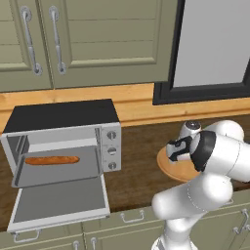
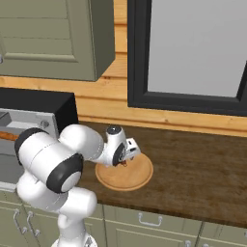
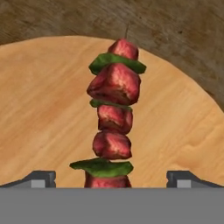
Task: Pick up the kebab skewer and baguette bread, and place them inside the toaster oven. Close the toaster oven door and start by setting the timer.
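Over the wooden plate (image 1: 177,171), in the left base view, the gripper (image 1: 174,150) hangs at the plate's far-left rim, pointed down. The plate sits on the counter to the right of the toaster oven (image 1: 66,142), well apart from it. The toaster oven door (image 1: 59,202) is dropped flat, and the baguette bread (image 1: 52,160) lies crosswise on the grey tray inside. The skewer is hidden by the hand in this view.

Above the same plate (image 2: 137,177), in the right base view, the gripper (image 2: 129,155) stands low over the plate's back half. A small dark speck of the kebab skewer (image 2: 125,164) shows just beneath it; contact cannot be judged here.

Directly ahead of the tips, in the hand view, the kebab skewer (image 3: 113,114) lies flat on the plate (image 3: 39,113). Its long axis runs straight away from the camera, centred between the two finger tips (image 3: 40,179). The jaws stand wide, one on each side of the near end, holding nothing.

Judgement: the opening already lies across the stick, so a straight descent and a close should suffice. The skewer is thin and its chunks uneven, so the pinch may slip.
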You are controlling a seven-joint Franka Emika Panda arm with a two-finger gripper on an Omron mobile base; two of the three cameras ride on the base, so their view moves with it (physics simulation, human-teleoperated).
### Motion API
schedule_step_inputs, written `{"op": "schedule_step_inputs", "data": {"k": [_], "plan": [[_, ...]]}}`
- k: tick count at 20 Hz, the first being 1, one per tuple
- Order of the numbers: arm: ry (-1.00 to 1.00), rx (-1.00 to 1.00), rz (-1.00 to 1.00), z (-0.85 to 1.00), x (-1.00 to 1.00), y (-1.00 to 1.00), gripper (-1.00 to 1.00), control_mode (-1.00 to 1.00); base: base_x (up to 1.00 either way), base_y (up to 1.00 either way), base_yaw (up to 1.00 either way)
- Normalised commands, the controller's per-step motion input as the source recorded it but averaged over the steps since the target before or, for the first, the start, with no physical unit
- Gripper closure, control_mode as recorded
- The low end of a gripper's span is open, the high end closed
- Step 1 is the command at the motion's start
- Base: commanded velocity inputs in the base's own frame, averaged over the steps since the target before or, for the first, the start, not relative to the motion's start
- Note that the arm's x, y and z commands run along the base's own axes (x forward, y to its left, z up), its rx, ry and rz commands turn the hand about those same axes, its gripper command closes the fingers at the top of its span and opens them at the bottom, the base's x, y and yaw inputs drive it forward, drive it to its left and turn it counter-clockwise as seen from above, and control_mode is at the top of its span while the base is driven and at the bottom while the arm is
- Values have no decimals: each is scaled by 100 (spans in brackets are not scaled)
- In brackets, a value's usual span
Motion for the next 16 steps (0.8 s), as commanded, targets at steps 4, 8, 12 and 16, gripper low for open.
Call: {"op": "schedule_step_inputs", "data": {"k": [4, 8, 12, 16], "plan": [[1, 5, 0, -26, 4, -18, -100, -100, 0, 0, 0], [0, 4, 0, -20, -3, 0, 100, -100, 0, 0, 0], [0, 4, 0, -2, -13, 0, 100, -100, 0, 0, 0], [-5, -2, 15, 29, -59, 17, 100, -100, 0, 0, 0]]}}
